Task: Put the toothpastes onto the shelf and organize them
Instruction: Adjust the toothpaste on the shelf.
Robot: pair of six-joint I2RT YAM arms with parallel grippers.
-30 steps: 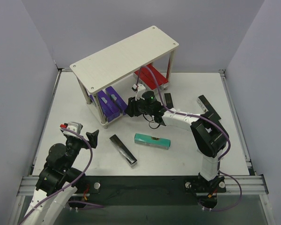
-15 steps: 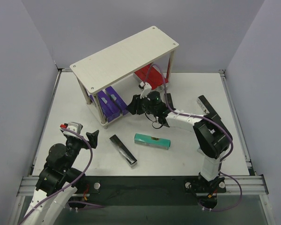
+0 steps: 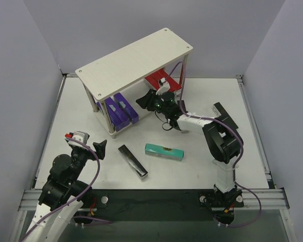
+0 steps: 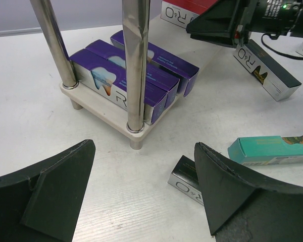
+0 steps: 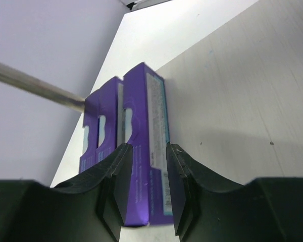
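Observation:
The shelf (image 3: 136,60) stands at the back. Purple toothpastes (image 3: 127,108) (image 4: 141,75) lie side by side on the left of its lower board, and red ones (image 3: 155,80) on the right. My right gripper (image 3: 141,100) (image 5: 147,147) reaches under the top board, rolled on its side just right of the purple cartons (image 5: 141,126). Its jaws stand narrowly open, with nothing gripped. A teal carton (image 3: 164,151) (image 4: 272,148) and a black one (image 3: 133,161) (image 4: 184,179) lie on the table. My left gripper (image 3: 98,149) (image 4: 144,146) hovers wide open near the shelf's front left leg.
Another black carton (image 3: 182,107) (image 4: 265,73) lies on the table beside the right arm's wrist. One more black carton sits at the right. Thin metal legs (image 4: 136,65) stand at the shelf's corners. Walls enclose the table on three sides.
My right gripper has swung from the near end of the purple cartons back and further under the top board. The cartons and the left arm have not moved.

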